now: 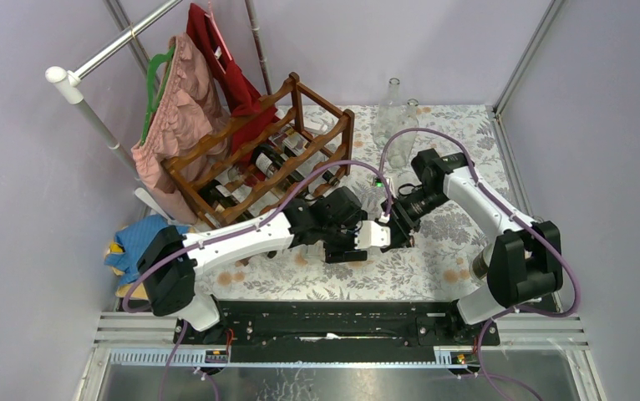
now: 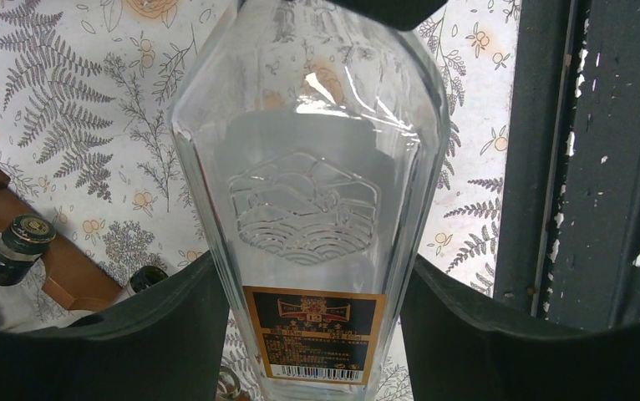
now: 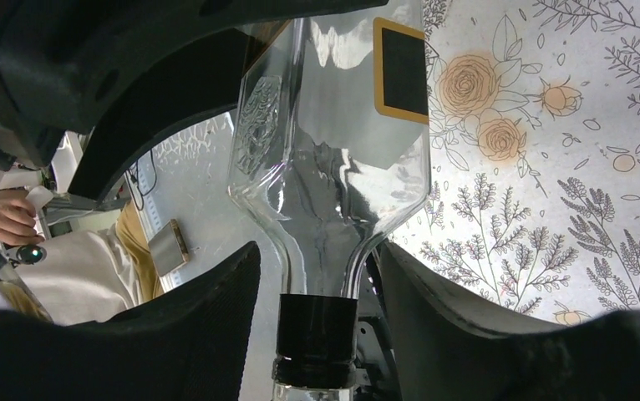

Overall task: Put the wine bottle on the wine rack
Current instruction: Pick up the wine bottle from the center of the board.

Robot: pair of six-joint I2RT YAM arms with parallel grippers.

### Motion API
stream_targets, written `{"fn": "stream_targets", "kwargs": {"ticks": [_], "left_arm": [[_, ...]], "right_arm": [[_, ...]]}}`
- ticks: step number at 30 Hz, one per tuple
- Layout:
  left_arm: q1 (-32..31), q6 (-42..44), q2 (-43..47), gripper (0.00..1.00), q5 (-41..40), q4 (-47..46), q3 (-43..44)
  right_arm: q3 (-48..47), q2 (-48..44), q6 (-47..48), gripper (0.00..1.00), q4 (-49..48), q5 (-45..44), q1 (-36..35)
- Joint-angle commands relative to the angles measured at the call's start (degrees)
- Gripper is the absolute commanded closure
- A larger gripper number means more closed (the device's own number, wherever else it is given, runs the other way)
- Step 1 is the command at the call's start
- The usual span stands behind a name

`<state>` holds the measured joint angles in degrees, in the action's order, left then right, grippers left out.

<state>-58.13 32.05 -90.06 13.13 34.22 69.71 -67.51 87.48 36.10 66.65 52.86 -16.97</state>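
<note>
Clear wine bottle [image 2: 308, 167], left end effector [image 2: 312, 271] gripping

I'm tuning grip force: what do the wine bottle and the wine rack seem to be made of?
The wine bottle: clear glass, glossy; the tablecloth shows through it and highlights glint. The wine rack: apparently wood, reddish-brown, with a smooth stained or varnished finish.

Pale lilac walls [image 1: 41, 167] are seen on three sides, with metal posts [image 1: 530, 52] in the corners. The desk [image 1: 488, 125] is covered in white fabric printed with grey ferns and orange flowers. At far left, a pink garment [image 1: 179, 109] and a red garment [image 1: 225, 67] are hung on a clothes rail [image 1: 91, 114]. A blue cloth [image 1: 133, 242] is heaped below. A black rail [image 1: 325, 322] is fixed along the near edge. Everything is evenly lit.
</note>
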Motion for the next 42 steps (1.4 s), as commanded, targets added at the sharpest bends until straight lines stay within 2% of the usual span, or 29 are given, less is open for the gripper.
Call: {"fn": "stream_targets", "kwargs": {"ticks": [1, 8, 14, 20, 24, 30, 35, 39, 42], "left_arm": [[-0.14, 2.17, 0.24, 1.0, 0.65, -2.29, 4.12], [-0.15, 2.44, -0.39, 1.0, 0.07, -1.39, 5.08], [-0.14, 3.05, -0.44, 1.0, -1.06, -1.43, 5.04], [-0.15, 3.45, -1.06, 1.0, -0.81, -0.57, 5.67], [-0.14, 3.51, -1.17, 1.0, -0.67, -0.4, 5.61], [-0.14, 3.53, -1.67, 1.0, -0.52, -0.36, 5.77], [-0.14, 3.47, -1.6, 1.0, -1.3, -0.3, 5.85], [-0.15, 3.16, -1.83, 1.0, -1.75, -0.29, 5.9], [-0.14, 2.94, -1.83, 1.0, -1.93, -0.29, 6.03]], "right_arm": [[0.4, 1.01, -1.65, 0.38, -0.4, -1.13, -1.31], [0.6, 1.21, -2.68, 0.4, -0.91, -1.75, -2.39], [0.8, 1.29, -2.59, 0.45, -0.24, -2.49, -2.79], [0.71, 2.14, -2.61, 0.36, -0.24, -2.85, -3.09], [0.8, 2.33, -3.12, 0.36, -0.93, -2.48, -3.54], [0.69, 2.44, -3.52, 0.41, -1.25, -2.39, -3.97], [1.36, 2.17, -3.3, 0.53, -0.82, -2.94, -4.01], [1.49, 2.43, -2.54, 0.78, 0.38, -2.52, -4.1], [1.91, 2.6, -2.49, 0.9, 0.52, -2.35, -4.11]]}}
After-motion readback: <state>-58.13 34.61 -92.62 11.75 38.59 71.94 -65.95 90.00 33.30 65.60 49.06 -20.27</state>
